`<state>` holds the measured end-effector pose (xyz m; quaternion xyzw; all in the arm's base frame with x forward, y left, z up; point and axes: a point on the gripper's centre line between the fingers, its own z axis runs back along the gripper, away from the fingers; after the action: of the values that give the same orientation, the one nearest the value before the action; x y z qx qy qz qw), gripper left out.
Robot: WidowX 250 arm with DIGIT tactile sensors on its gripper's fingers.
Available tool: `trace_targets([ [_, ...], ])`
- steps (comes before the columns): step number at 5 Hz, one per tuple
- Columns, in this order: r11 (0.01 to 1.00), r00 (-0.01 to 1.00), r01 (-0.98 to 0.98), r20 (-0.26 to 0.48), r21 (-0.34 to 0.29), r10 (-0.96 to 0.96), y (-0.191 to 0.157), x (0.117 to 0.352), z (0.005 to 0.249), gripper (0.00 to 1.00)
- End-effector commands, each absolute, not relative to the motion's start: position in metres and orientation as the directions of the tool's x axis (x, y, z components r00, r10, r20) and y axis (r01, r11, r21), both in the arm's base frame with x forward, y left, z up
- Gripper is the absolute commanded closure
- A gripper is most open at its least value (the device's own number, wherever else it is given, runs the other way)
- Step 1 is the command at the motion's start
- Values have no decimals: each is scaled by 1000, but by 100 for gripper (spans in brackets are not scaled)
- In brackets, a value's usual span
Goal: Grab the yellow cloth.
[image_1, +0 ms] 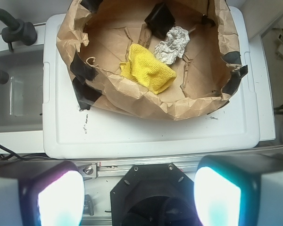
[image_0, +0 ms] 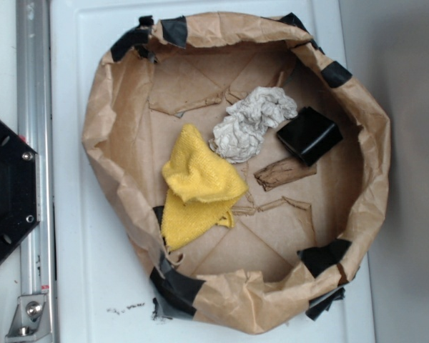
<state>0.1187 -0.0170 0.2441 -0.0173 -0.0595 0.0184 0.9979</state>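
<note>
Mustard-yellow terry cloth [image_0: 198, 189] lies crumpled on the floor of the brown paper basin [image_0: 375, 150], left of the grey-white paper wad [image_0: 252, 123]
Gripper [image_1: 139, 197] open, empty, well back; cloth looks soft and light (no slip risk), pinch the raised fold on top

Gripper [image_1: 139, 188] spread wide, empty, fingers [image_1: 61, 197] glowing at frame bottom.
</note>
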Motion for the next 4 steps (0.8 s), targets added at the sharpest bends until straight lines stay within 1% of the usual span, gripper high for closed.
trace_targets([
  [1, 999, 992, -35, 118, -37, 39, -17, 119, 244, 0],
  [2, 970, 963, -235, 117, -69, 242, 12, 169, 223, 0],
  [3, 942, 950, -299, 43, -153, 309, 24, 205, 185, 0],
  [4, 933, 948, -317, -29, -170, 317, 21, 226, 145, 0],
])
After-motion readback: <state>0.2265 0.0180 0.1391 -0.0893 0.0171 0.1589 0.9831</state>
